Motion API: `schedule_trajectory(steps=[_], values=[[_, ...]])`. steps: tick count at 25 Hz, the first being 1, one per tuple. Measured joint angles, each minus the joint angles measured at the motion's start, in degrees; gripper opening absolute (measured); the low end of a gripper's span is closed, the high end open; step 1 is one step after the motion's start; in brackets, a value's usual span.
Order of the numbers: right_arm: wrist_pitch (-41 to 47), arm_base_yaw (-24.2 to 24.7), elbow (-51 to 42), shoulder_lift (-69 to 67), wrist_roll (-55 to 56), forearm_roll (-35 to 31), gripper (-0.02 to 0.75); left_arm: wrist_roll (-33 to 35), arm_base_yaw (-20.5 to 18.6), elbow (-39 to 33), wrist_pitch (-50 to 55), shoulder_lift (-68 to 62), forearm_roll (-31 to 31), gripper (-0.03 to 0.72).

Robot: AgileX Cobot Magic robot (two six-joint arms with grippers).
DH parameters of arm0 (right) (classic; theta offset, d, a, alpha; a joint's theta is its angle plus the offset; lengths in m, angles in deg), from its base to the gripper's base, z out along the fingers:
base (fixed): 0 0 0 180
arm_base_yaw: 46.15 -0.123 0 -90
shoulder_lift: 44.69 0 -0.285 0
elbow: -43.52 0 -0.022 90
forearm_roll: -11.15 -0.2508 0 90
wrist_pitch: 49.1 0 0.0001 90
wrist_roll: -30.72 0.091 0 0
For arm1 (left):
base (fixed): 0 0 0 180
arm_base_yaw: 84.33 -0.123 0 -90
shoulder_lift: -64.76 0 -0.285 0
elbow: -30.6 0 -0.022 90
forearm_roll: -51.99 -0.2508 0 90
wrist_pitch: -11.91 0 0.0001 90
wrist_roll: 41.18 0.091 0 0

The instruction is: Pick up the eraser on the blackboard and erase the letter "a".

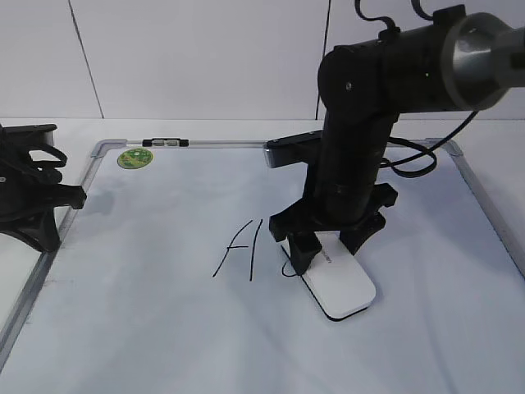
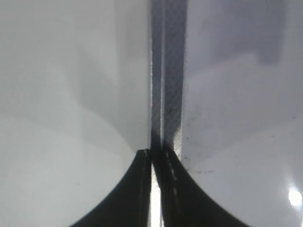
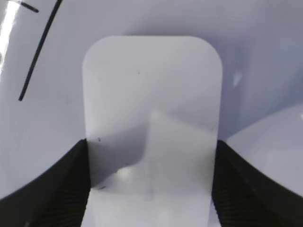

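Left end effector (image 1: 37,193) parked at the blackboard's (image 1: 164,328) left frame edge, fingers pressed together on nothing. Toward mid-board, capital "A" (image 1: 238,249), then only a curl of the letter "a" (image 1: 286,269) showing at the eraser's (image 1: 340,283) near end. Right end effector (image 1: 328,245) straddling the eraser flat on the board, fingers (image 3: 61,189) clamped against both long sides.
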Motion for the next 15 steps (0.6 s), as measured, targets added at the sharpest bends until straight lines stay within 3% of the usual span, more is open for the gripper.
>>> schedule_trajectory(steps=[6,15], values=[[0.07,3.33,0.0,-0.09,0.2,-0.09,0.533,0.0,0.0,0.0,-0.38,0.0,0.0,0.018],[0.07,3.09,0.0,-0.09,-0.16,-0.82,0.533,0.0,0.0,0.0,-0.63,-0.09,0.0,0.018]])
